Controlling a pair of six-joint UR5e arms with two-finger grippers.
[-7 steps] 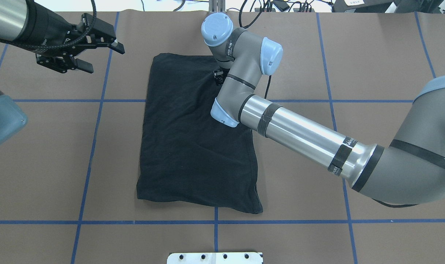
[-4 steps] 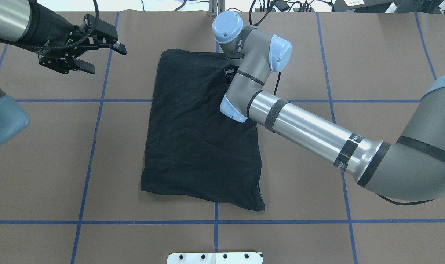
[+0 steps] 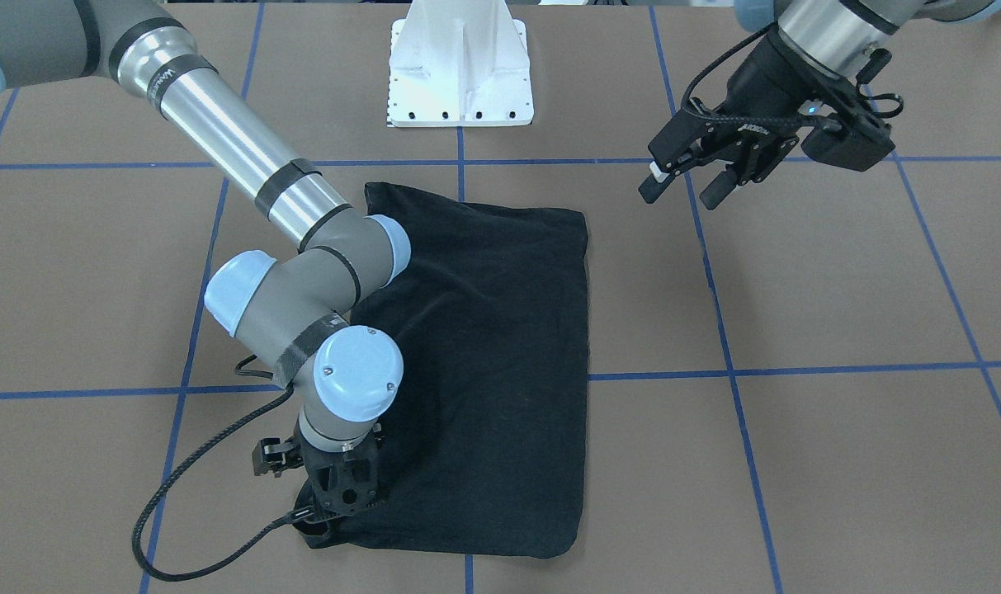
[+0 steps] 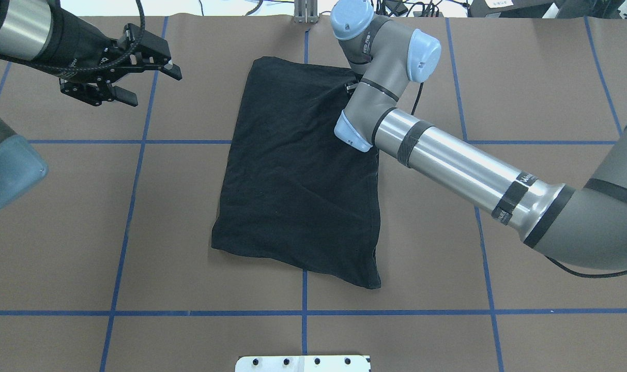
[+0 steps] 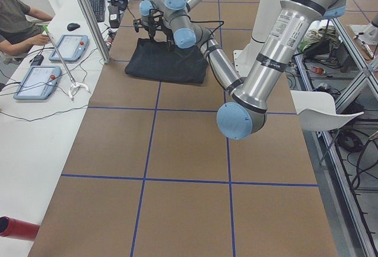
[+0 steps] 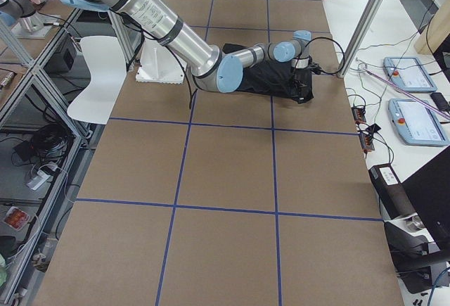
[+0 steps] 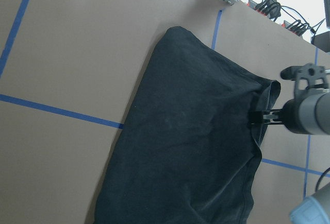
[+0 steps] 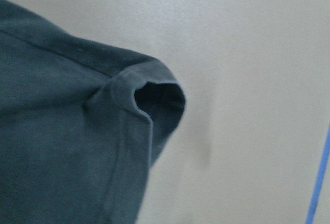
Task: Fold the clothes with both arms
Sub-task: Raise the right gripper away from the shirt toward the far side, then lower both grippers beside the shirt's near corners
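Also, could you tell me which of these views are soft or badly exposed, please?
Right wrist view: soft throughout, too close to the T-shirt, which reads washed-out teal-grey against a pale table. Front-facing view: sharp, with a bright highlight along the silver tube of the right arm. Overhead view: evenly lit and sharp, but the T-shirt shows little fold detail.

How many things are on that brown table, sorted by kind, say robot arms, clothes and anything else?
2 robot arms: left arm and right arm
1 black T-shirt
1 white pedestal base
Total: 4
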